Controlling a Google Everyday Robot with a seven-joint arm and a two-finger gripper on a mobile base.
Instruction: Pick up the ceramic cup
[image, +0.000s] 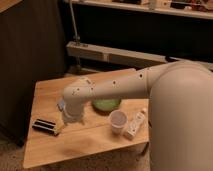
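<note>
The ceramic cup is small, plain and white, and stands upright on the wooden table, right of centre. My arm reaches from the right across the table, and my gripper points down at the table to the left of the cup, about a hand's width away and apart from it. The cup is in full view and nothing touches it.
A round green plate lies just behind the cup, partly under my arm. A white bottle with a label lies right of the cup near the table's edge. A black object lies left of the gripper. A small bluish thing sits beside my wrist.
</note>
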